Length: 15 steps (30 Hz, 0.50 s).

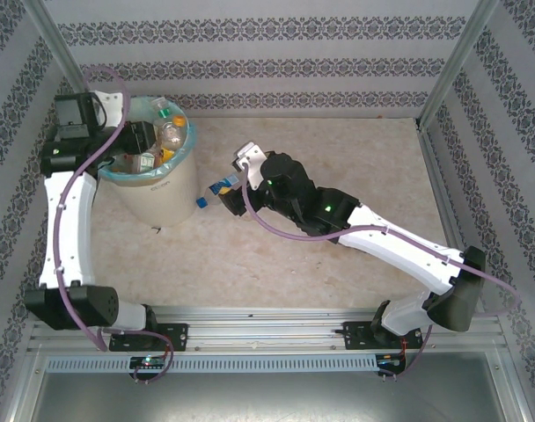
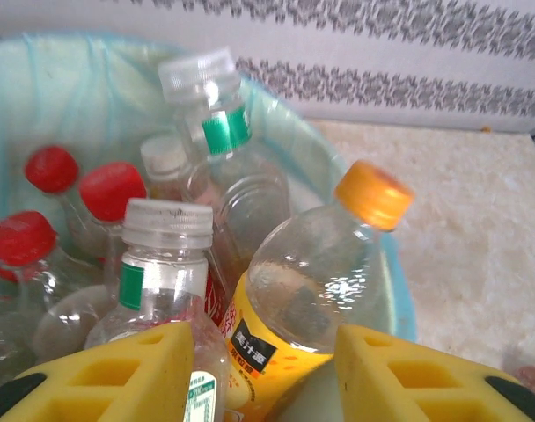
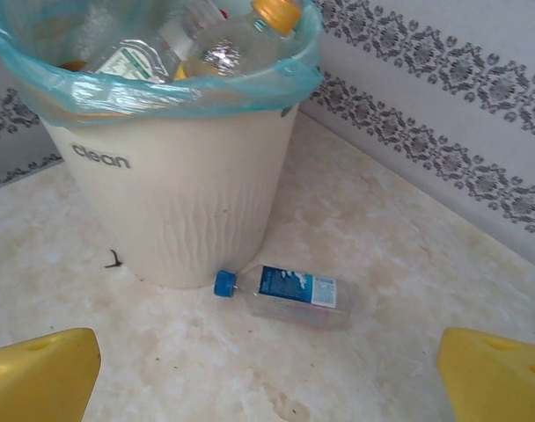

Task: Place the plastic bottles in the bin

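One blue-capped bottle point(image 3: 294, 294) lies beside bin point(image 3: 179, 202), ahead of wide-open right gripper point(image 3: 267, 374); left gripper point(image 2: 263, 369) open above bin.

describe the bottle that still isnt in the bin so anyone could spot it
Find the round cream-white bin with the teal bag over its rim. On the table at its base lies one clear bottle on its side. Unlike the bottles inside the bin, it has a blue cap and blue label.

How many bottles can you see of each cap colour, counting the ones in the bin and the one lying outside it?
Red-capped bottles: 3
White-capped bottles: 3
Orange-capped bottle: 1
Blue-capped bottle, outside the bin: 1
Total: 8
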Motion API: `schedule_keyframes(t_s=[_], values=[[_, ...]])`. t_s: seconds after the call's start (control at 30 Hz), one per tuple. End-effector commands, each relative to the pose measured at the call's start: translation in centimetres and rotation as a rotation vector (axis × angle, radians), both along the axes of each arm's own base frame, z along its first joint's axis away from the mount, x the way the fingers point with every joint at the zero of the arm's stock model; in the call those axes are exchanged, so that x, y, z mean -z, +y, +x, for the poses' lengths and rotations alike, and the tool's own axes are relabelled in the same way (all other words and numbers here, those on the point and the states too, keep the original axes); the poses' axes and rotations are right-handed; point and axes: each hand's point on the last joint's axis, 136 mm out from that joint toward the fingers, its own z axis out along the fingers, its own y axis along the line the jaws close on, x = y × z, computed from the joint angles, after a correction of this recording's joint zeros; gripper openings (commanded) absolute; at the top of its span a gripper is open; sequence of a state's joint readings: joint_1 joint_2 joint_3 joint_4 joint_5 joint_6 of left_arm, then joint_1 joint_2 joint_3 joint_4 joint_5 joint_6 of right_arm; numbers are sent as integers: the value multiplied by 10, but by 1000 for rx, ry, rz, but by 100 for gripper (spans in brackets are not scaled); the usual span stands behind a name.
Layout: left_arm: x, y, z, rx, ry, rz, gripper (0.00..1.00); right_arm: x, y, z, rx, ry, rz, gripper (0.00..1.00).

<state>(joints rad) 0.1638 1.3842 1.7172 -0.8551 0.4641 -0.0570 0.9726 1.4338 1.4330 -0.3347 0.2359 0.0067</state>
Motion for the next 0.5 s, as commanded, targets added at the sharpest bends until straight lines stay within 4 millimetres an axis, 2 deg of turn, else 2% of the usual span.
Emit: schedule_keyframes(t_s=[0.0,0.13,0.23,0.37,0.47], values=[[-50,-1,-14,-31,-142,21,46,-2,-33,8,124,35,-50,98],[-63,-31,-23,79,-210,93,45,26,-80,16,239,203,-79,93],[-69,-67,-30,198,-269,152,46,61,-126,17,366,387,-96,93],[-69,-129,-42,410,-330,160,46,116,-193,3,578,639,-127,94],[-58,-178,-53,584,-349,160,48,154,-232,-12,688,766,-174,95]])
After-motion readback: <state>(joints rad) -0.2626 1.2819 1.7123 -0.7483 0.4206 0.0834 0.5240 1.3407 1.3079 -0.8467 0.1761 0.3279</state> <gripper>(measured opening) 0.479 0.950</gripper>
